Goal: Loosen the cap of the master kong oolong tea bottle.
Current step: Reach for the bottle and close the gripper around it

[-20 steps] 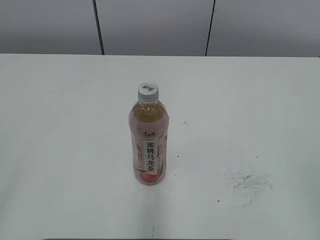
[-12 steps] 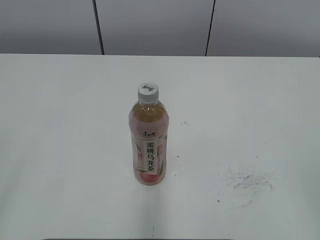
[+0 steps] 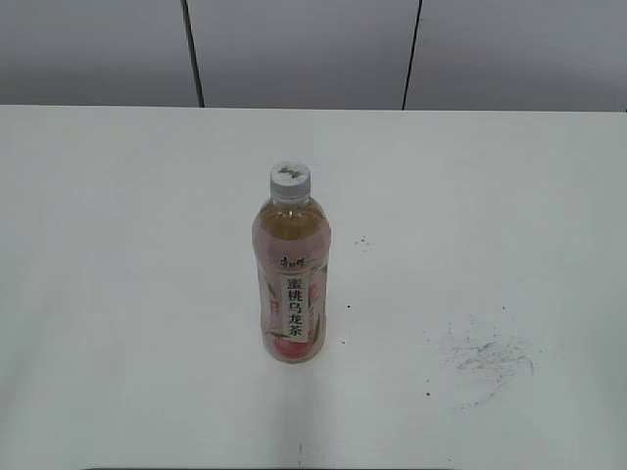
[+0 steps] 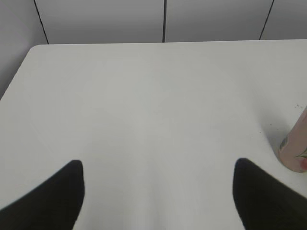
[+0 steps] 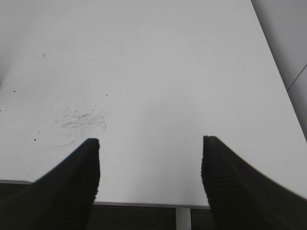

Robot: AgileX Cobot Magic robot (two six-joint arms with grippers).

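The master kong oolong tea bottle (image 3: 292, 284) stands upright near the middle of the white table (image 3: 118, 294), its pink label with a white strip of black characters facing me. Its white-grey cap (image 3: 290, 181) sits on top, untouched. No gripper shows in the exterior view. In the left wrist view my left gripper (image 4: 158, 167) is open over bare table, and only the bottle's base (image 4: 295, 148) shows at the right edge, well to the right of the fingers. My right gripper (image 5: 149, 143) is open above the table's near edge, with nothing between its fingers; the bottle is out of that view.
Dark scuff marks (image 3: 485, 357) smudge the table to the right of the bottle and show again as scuffs (image 5: 79, 122) in the right wrist view. A grey panelled wall (image 3: 313, 49) runs behind the table. The table's front edge (image 5: 144, 203) lies just under the right gripper.
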